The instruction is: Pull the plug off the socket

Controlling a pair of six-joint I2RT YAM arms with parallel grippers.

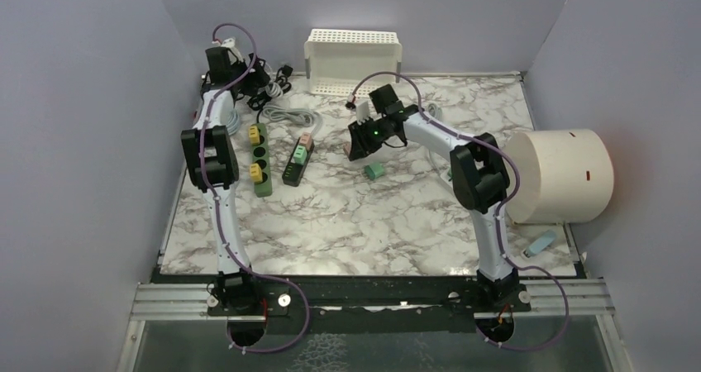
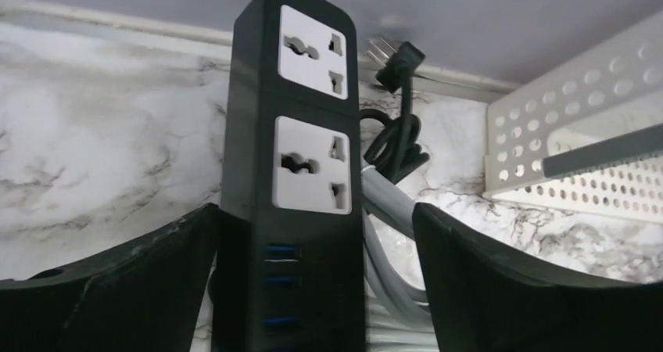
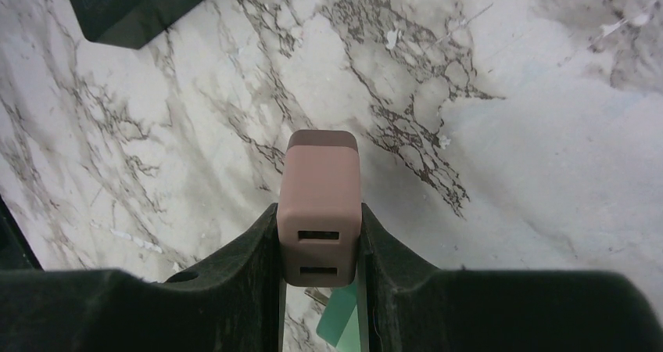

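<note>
My right gripper (image 1: 361,145) is shut on a pink plug (image 3: 320,203) with two USB slots and holds it above the marble table, clear of any socket. A green plug (image 1: 374,171) lies on the table just below it and also shows in the right wrist view (image 3: 340,313). A black power strip (image 1: 298,159) with a pink and a green plug in it lies to the left of the right gripper. My left gripper (image 2: 313,211) is open at the far left, its fingers either side of an upright black power strip (image 2: 297,156) with two empty white sockets.
A green power strip (image 1: 259,149) with yellow plugs lies beside the left arm. Grey cable (image 1: 285,116) is coiled behind it, and a loose black plug (image 2: 399,59) lies there too. A white perforated basket (image 1: 354,58) stands at the back. A cream cylinder (image 1: 562,174) lies at the right.
</note>
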